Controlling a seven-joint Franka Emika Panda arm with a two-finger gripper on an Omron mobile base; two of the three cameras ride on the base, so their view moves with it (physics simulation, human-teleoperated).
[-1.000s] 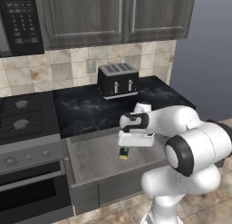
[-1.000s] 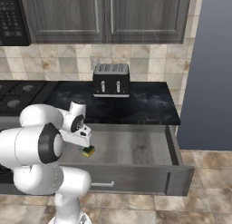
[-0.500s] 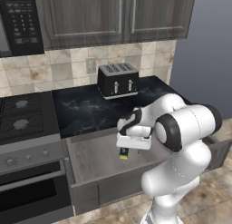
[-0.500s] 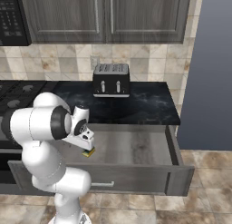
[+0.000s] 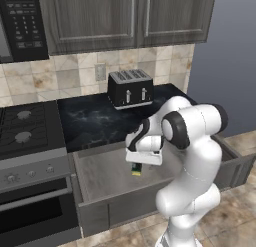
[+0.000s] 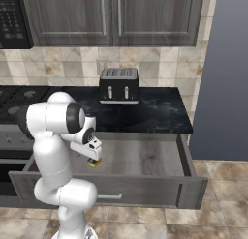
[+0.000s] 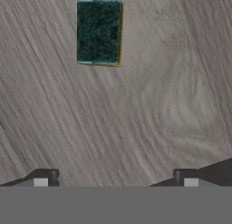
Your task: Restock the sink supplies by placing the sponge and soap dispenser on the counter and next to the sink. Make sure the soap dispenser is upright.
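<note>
Stove [image 5: 25,126] far left, toaster [image 5: 130,88] back on the counter [image 5: 95,121]. Open drawer [image 6: 145,158] below: sponge [image 5: 136,169] lying green-side up on its floor, gripper [image 5: 138,163] just above, fingers apart, empty. Hand view shows sponge [image 7: 99,32] uncovered; base views half-hide it.

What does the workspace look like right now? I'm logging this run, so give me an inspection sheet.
Surface: the open drawer has a bare grey wood floor; the black counter lies behind it.
Job's things: the sponge lies flat on the drawer floor, green side up. Soap dispenser and sink: nothing seen.
Clutter: a toaster stands on the counter.
Grippers: the gripper is open and empty above the drawer floor, with the sponge ahead of the fingertips, not between them.
Cables: nothing seen.
Surroundings: stove left of the counter, wall cabinets above, tiled backsplash.
</note>
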